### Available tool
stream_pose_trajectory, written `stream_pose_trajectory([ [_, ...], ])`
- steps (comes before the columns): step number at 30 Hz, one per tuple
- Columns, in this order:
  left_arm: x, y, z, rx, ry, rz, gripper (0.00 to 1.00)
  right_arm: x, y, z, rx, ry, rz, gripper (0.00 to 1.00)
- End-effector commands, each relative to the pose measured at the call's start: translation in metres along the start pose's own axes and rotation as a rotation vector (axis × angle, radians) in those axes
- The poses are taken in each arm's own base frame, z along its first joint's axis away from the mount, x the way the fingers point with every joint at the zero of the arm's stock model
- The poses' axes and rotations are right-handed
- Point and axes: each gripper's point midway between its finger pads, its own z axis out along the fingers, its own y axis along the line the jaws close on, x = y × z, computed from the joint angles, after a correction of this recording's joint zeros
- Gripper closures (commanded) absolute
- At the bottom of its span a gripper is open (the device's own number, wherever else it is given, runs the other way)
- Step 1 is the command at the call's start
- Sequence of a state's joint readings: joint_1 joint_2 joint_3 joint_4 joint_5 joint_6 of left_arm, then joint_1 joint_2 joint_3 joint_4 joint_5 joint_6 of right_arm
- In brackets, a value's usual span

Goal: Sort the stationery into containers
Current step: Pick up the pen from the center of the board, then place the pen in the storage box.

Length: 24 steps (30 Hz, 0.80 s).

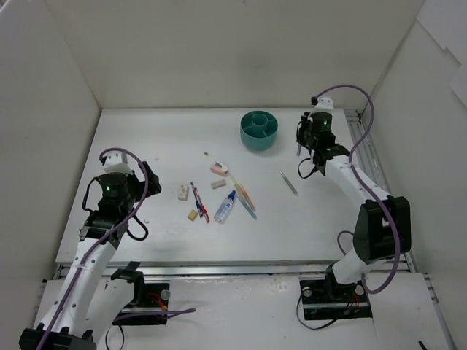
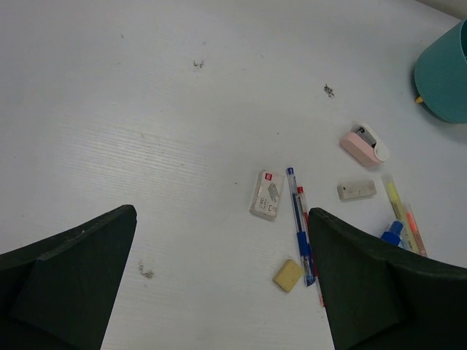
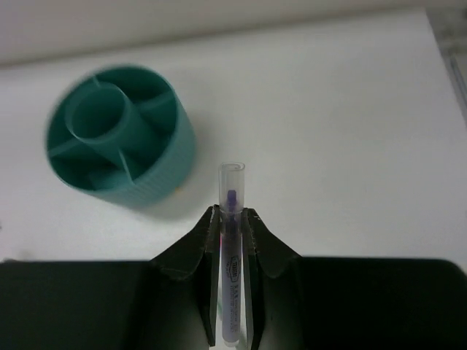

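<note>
Top view: right gripper (image 1: pixel 300 146) hangs at the far right of the table (image 1: pixel 146 138). The teal cup (image 1: pixel 259 130) is just beside its jaws on the left-arm side, not touching. A grey pen (image 1: pixel 289 182) lies alone, nearer the bases than those jaws. The left arm (image 1: pixel 109 191) is at the near left; can't tell its jaw state from up here. The rest is scattered between the arms, well apart from the right jaws: pink stapler (image 1: pixel 219 168), tan eraser (image 1: pixel 217 184), white eraser (image 1: pixel 182 192), yellow eraser (image 1: pixel 193 214), blue pen (image 1: pixel 195 198) and red pen (image 1: pixel 202 209) side by side, blue-capped tube (image 1: pixel 225 207), pen bundle (image 1: pixel 244 197) just beside the tube.

Left wrist: left gripper (image 2: pixel 222 213) has its jaws spread wide apart. Ahead of them, toward the right-side finger (image 2: pixel 379 292), lie the white eraser, then the blue and red pens lying alongside each other. The yellow eraser is just beside the blue pen's near end. Farther ahead are the tan eraser, then the pink stapler. The tube's blue cap and the pen bundle poke out past the right-side finger. The cup is far ahead and right, cut by the frame edge.

Right wrist: jaws clamped on a clear pen (image 3: pixel 232 182), barrel lengthwise between the fingers, its end past the fingertips. The cup is ahead-left of the jaws, blurred, apart from the pen. It has a centre tube with compartments around it.
</note>
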<state>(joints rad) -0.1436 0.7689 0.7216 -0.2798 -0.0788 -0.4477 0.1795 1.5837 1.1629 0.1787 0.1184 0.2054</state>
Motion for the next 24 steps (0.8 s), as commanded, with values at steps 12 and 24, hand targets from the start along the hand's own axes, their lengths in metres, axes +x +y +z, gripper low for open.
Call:
stream_pose_trajectory([
  [12,-0.049,-0.01,-0.001,-0.004,-0.101,-0.021,0.0,-0.162,0.09,0.047,-0.213,-0.638,-0.044,1.0],
  [24,-0.05,-0.009,0.01,-0.033,-0.056,-0.015,0.0,-0.138,0.123,0.1,-0.273,-0.603,0.043,1.0],
])
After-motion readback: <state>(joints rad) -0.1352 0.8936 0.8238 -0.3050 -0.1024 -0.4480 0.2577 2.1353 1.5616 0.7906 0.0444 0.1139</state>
